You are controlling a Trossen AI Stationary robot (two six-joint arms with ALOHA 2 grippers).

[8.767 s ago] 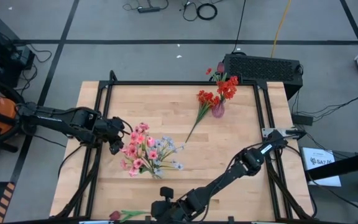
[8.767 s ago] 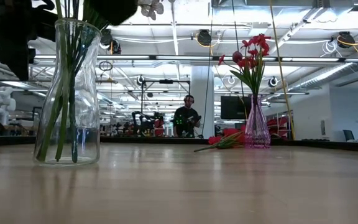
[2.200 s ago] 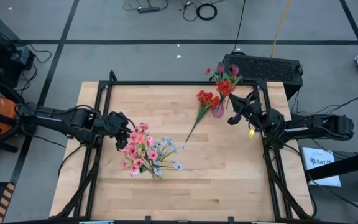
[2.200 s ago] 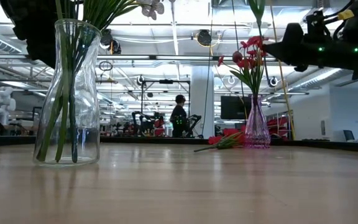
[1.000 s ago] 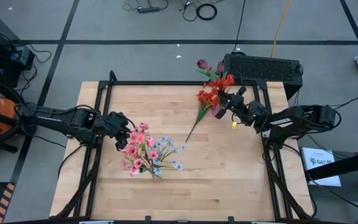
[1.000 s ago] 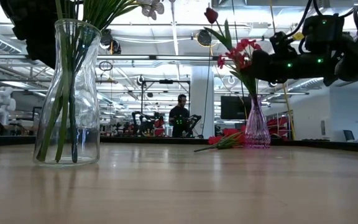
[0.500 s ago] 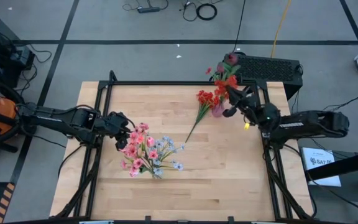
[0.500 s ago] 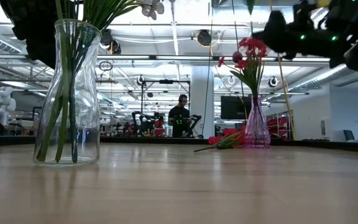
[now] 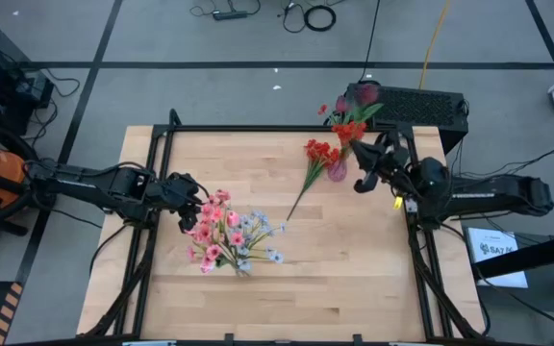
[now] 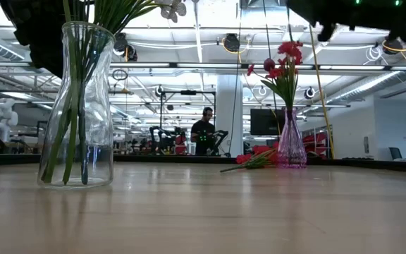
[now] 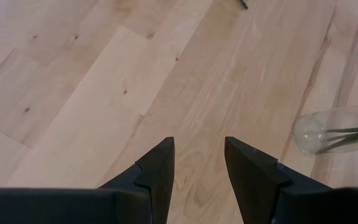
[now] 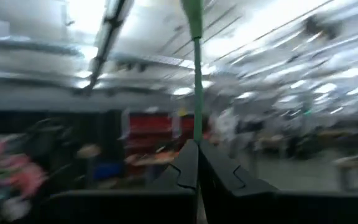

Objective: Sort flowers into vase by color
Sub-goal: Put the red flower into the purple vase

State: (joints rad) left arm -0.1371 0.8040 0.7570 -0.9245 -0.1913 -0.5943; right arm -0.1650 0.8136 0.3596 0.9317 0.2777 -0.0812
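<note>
My right gripper (image 9: 361, 181) is shut on the stem of a red tulip-like bud (image 9: 365, 93), high up beside the pink vase (image 9: 338, 171) that holds red flowers (image 10: 284, 60). In the low view only its dark underside (image 10: 344, 14) shows at the top edge. A red spray (image 9: 315, 156) lies flat on the table, left of the pink vase. My left gripper (image 9: 183, 192) hangs open over bare wood (image 11: 197, 143), left of the clear vase (image 10: 76, 106). That vase holds pink and pale blue blossoms (image 9: 227, 235). My right gripper pinches the tulip's thin green stem (image 12: 195, 118) between its two fingers. They are level and lie across it. The stem stands upright above the fingers, lifted clear of the table. The part below the fingers is hidden by the gripper.
A black frame (image 9: 258, 129) runs round the wooden table top. A dark box (image 9: 407, 104) sits behind the far right corner, close to the pink vase. Bare wood lies between the two vases and along the near edge.
My right gripper has risen, in the low view from about the height of the red blossoms to the top edge, and drifted slightly toward the table's right. The tulip it holds swung from leaning left to upright; its bud has left the low view.
</note>
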